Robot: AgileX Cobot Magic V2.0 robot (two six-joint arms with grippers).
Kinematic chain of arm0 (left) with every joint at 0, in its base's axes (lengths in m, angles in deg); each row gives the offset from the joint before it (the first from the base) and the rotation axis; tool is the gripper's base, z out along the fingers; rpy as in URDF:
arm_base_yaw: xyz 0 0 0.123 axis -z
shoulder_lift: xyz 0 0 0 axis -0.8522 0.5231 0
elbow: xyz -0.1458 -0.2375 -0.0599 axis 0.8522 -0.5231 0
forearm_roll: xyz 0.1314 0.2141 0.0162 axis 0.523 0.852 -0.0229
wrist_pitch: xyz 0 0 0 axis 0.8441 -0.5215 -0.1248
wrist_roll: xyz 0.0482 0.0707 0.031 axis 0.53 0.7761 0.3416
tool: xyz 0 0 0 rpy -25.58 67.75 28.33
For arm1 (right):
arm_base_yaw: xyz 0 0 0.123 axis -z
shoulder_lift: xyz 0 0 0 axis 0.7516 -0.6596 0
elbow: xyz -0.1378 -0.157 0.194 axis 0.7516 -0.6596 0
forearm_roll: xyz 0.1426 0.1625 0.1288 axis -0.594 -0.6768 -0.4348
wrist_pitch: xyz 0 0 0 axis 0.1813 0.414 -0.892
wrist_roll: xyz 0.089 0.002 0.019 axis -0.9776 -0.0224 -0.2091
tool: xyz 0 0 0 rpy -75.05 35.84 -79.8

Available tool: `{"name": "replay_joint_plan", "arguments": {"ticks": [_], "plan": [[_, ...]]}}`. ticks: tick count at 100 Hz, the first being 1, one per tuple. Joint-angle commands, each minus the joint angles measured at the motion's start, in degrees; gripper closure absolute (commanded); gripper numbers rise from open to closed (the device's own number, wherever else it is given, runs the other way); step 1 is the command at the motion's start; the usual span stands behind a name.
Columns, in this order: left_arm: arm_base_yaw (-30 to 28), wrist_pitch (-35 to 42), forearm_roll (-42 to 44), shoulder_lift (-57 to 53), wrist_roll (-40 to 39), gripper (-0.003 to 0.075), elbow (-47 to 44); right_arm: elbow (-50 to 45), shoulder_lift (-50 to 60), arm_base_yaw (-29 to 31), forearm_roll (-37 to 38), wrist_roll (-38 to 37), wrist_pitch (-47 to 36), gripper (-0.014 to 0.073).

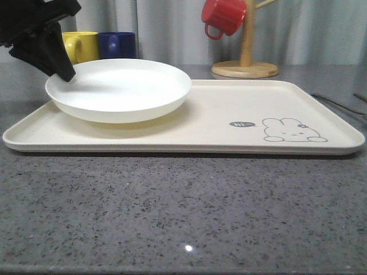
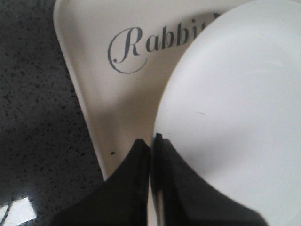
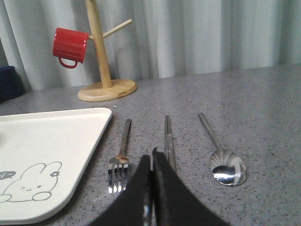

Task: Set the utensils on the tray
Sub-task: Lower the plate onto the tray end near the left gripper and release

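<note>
The cream tray (image 1: 229, 109) with its rabbit drawing lies across the table. Over its left part my left gripper holds a white plate (image 1: 120, 86). My left gripper (image 1: 64, 73) is at that plate's left rim; in the left wrist view the gripper (image 2: 151, 140) is shut, with the rim of the plate (image 2: 235, 108) running in between the fingers. To the right of the tray (image 3: 56, 136) on the bare counter lie the utensils: a fork (image 3: 121, 155), a pair of chopsticks (image 3: 167, 134) and a spoon (image 3: 221, 160), side by side. My right gripper (image 3: 151, 154) hangs shut and empty over the chopsticks' near end.
A wooden mug stand (image 1: 245, 67) with a red mug (image 1: 223, 17) stands behind the tray. A yellow mug (image 1: 80, 46) and a blue mug (image 1: 117, 44) sit at the back left. The tray's right half around the rabbit is bare.
</note>
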Motion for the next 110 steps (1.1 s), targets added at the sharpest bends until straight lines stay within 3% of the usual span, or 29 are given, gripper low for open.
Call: {"name": "replay_joint_plan", "arguments": {"ticks": [1,41,53,72,79,110], "plan": [[0.5,0.7,-2.5,-2.0,-0.6,0.0738,2.0,1.1,1.4,0.4,0.2,0.5,-4.3,0.0662],[0.6,0.3,-2.5,0.0,-0.6,0.0728,2.0,1.1,1.4,0.4,0.2,0.5,-4.3,0.0662],[0.6,0.2,-2.8,0.0,-0.6,0.062,2.0,1.1,1.4,0.4,0.2,0.5,-4.3,0.0662],[0.6,0.2,-3.4,0.0,-0.6,0.0336,2.2,1.1,1.4,0.4,0.2,0.5,-4.3,0.0662],[0.6,0.2,-3.5,0.0,-0.6,0.0307,2.7,1.1,1.4,0.4,0.2,0.5,-4.3,0.0662],[0.6,5.5,-3.3,-5.3,-0.1,0.0308,4.6,1.1,1.4,0.4,0.2,0.5,-4.3,0.0662]]}}
